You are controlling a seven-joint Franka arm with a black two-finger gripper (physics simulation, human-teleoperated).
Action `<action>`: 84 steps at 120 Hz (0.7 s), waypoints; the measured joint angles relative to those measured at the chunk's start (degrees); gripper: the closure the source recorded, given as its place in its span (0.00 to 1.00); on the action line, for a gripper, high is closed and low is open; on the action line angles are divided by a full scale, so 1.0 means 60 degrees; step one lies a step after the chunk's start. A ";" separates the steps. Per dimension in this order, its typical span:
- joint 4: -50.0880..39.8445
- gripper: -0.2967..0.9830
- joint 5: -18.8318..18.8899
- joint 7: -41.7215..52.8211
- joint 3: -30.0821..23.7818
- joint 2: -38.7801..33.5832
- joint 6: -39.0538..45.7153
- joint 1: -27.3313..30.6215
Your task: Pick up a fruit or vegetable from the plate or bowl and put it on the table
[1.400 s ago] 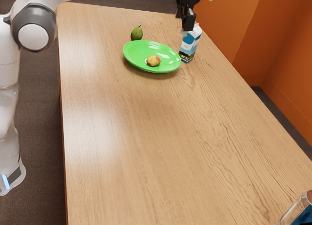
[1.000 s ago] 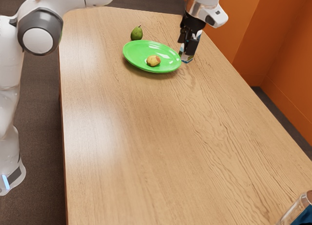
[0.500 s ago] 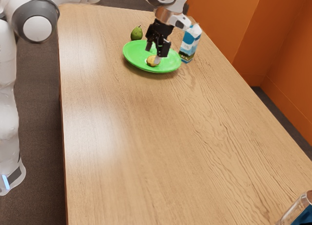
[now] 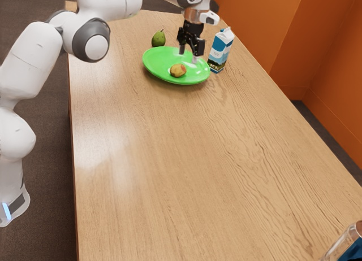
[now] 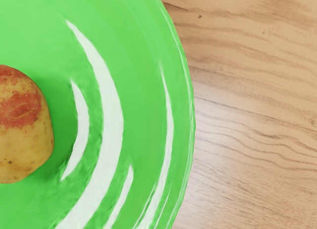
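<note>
My gripper (image 4: pixel 189 56) hangs over the far part of the green plate (image 4: pixel 154 69) in the exterior view, its two fingers apart with nothing between them. On the plate lies a yellow and red potato (image 4: pixel 178 70), a little nearer the camera than the fingertips and not touched by them. In the wrist view the potato (image 5: pixel 24 125) is off to one side of my hand, partly cut off, on the glossy green plate (image 5: pixel 143 65). The wooden table (image 4: pixel 169 159) carries the plate.
A green pear (image 4: pixel 159 39) stands on the table just behind the plate. A blue and white milk carton (image 4: pixel 220 49) is beside the plate toward the exterior view's right. A clear container (image 4: pixel 346 244) is at the near right corner.
From above the carton my hand came across to the plate, down close by the potato, then shifted slightly back toward the exterior view's right. Potato, plate, pear and carton have stayed put.
</note>
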 joint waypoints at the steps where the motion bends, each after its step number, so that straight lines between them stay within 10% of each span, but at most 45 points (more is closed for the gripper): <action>1: 0.0078 0.23 0.0038 0.0036 -0.0017 0.0069 -0.0035 0.0020; 84: 0.2740 0.23 0.0597 0.2719 -0.0357 0.2951 0.0022 0.0736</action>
